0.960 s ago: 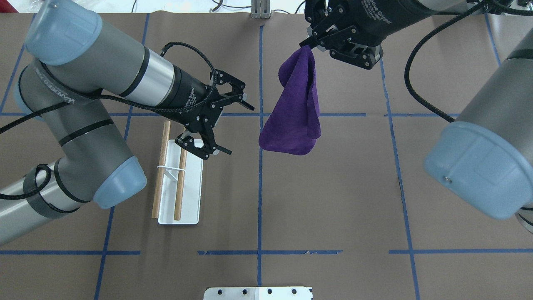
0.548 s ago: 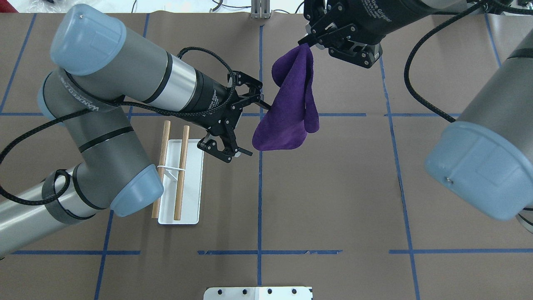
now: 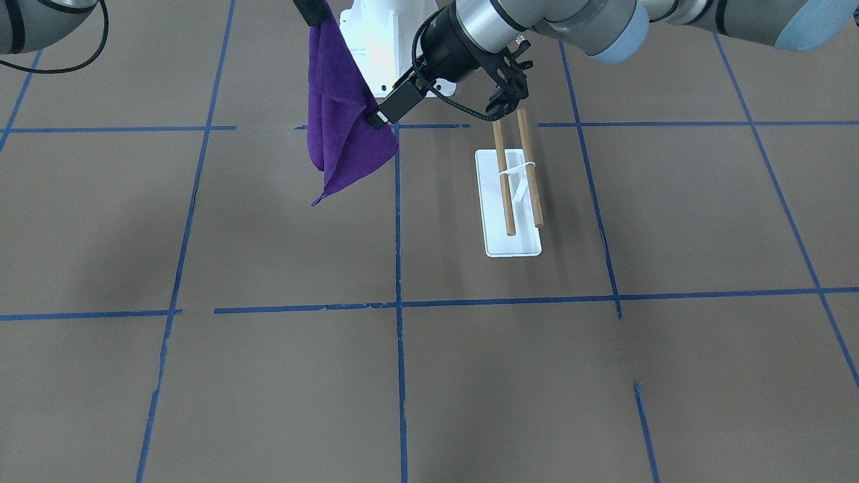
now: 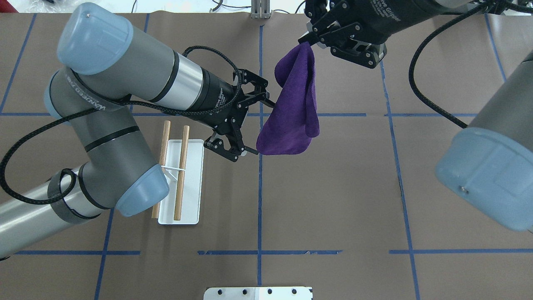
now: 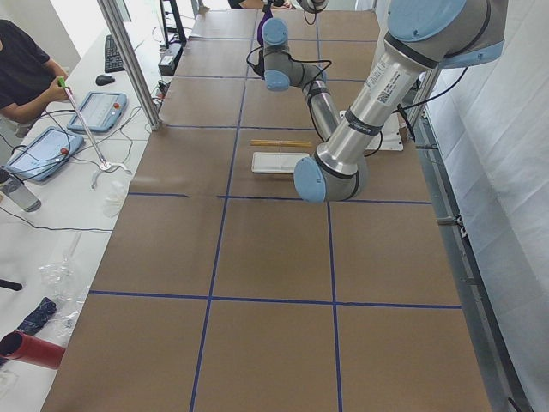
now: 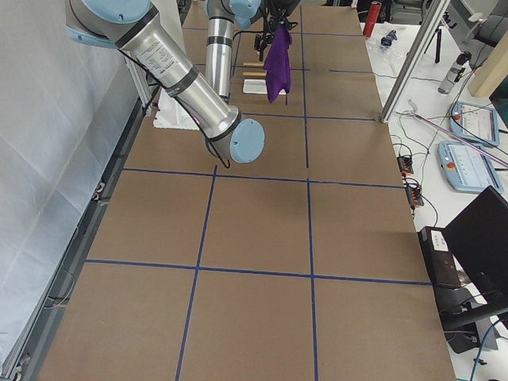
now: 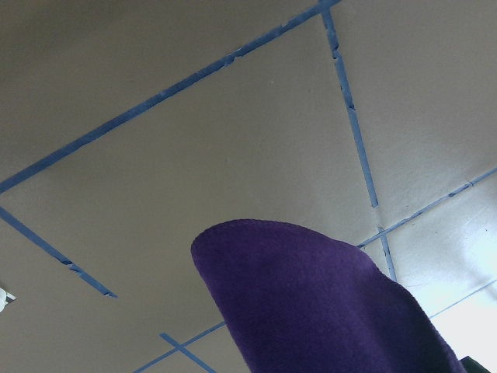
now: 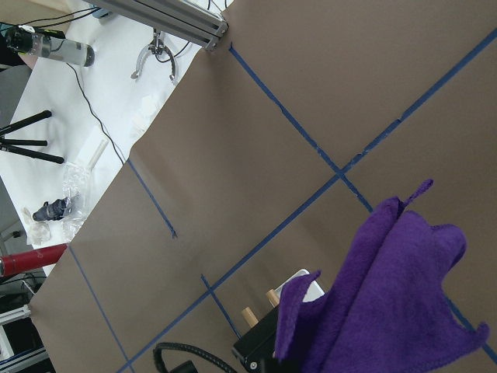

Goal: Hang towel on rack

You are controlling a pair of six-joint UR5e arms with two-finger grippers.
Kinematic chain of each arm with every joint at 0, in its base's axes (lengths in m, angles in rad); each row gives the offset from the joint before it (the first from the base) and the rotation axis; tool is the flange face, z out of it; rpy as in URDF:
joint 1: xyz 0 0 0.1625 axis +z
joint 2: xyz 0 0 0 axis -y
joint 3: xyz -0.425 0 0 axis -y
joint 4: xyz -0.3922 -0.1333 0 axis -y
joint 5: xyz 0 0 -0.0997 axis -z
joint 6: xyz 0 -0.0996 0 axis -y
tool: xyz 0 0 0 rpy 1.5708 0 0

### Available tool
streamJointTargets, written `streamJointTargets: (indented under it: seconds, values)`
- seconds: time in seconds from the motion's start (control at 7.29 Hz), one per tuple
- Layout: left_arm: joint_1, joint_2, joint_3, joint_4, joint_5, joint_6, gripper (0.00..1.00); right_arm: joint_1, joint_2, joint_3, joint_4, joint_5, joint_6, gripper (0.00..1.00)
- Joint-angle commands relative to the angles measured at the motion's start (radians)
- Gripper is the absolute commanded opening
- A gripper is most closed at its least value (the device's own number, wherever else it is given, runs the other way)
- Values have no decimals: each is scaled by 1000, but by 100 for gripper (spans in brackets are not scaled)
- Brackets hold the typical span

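The purple towel hangs folded in the air above the table's middle. My right gripper is shut on its top corner. The towel also shows in the front view and both wrist views. My left gripper is open wide at the towel's left edge, with one fingertip touching the cloth and the other at its lower left corner. The rack, a white base with two brown wooden rods, stands on the table below and left of my left gripper, bare. It also shows in the front view.
The brown table is marked with blue tape lines. The white robot pedestal stands behind the towel. A metal plate lies at the near edge. An operator sits at a side table with tablets.
My left arm has swung right from over the rack to the towel's left edge, gripper staying open. The towel's lower part has swayed slightly. My right gripper has kept its hold.
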Motion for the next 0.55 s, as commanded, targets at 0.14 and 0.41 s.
streamJointTargets:
  seconds: [0.14,0.41]
  values:
    - [8,-25,34,-13,0,-3,91,3,0,38,2,5,20,0]
    - [15,-24,43,-13,2,-3,69,4,3,40,2,7,26,0]
